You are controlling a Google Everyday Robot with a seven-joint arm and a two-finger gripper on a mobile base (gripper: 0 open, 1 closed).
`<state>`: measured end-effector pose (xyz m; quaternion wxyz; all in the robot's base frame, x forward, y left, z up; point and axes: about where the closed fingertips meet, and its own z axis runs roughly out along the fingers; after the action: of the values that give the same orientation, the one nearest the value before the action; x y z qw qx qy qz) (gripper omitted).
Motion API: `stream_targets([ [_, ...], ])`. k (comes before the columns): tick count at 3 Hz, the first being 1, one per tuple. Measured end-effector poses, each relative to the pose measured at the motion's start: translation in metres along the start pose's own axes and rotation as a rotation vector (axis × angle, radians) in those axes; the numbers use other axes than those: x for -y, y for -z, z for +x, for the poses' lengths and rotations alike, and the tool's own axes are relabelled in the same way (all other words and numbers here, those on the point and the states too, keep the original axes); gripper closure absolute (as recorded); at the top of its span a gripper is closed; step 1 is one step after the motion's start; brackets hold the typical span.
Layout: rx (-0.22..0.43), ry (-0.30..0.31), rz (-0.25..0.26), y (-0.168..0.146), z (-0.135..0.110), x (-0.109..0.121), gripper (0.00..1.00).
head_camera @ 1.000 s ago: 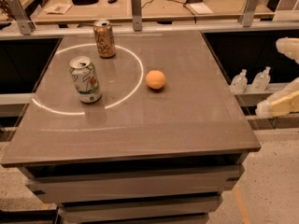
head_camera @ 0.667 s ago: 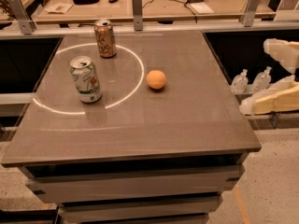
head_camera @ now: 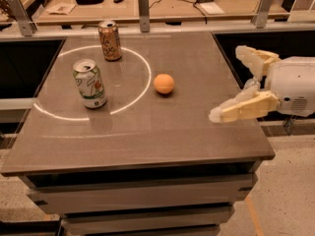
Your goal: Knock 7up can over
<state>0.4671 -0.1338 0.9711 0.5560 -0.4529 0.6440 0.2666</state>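
We judge the task barely started. The 7up can (head_camera: 90, 83) stands upright on the left part of the table (head_camera: 147, 136), untouched, and nothing has tipped. Our gripper (head_camera: 227, 84) hangs at the table's right edge, well apart from the can, with its 2 fingers (head_camera: 246, 107) spread wide and holding nothing. The whole job is left to do: we have to cross the tabletop, get past the orange ball (head_camera: 164, 83) lying roughly between us and the can, and push the can until it falls.

The can is a thin aluminium cylinder, white and green, with a red spot on its label and a silver top. We expect it to be light and to topple from a sideways push high on its wall. It sits just inside the near-left arc of a thin white ring (head_camera: 149, 75) on the tabletop. The brown-gold can (head_camera: 110, 41), the same shape, stands upright behind it near the far edge, so we should take care not to strike that 1. The ball is smooth and round and would likely roll at a touch. The tabletop is flat, grey-brown and slightly glossy. The fingers are long, tapered and cream-coloured, on a white housing.
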Motion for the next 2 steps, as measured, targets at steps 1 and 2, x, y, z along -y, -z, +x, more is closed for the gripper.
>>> stream_targets([
  [1, -0.037, 0.046, -0.039, -0.040, 0.002, -0.009, 0.00],
  [2, -0.055, 0.065, -0.117, -0.109, -0.014, -0.024, 0.00],
])
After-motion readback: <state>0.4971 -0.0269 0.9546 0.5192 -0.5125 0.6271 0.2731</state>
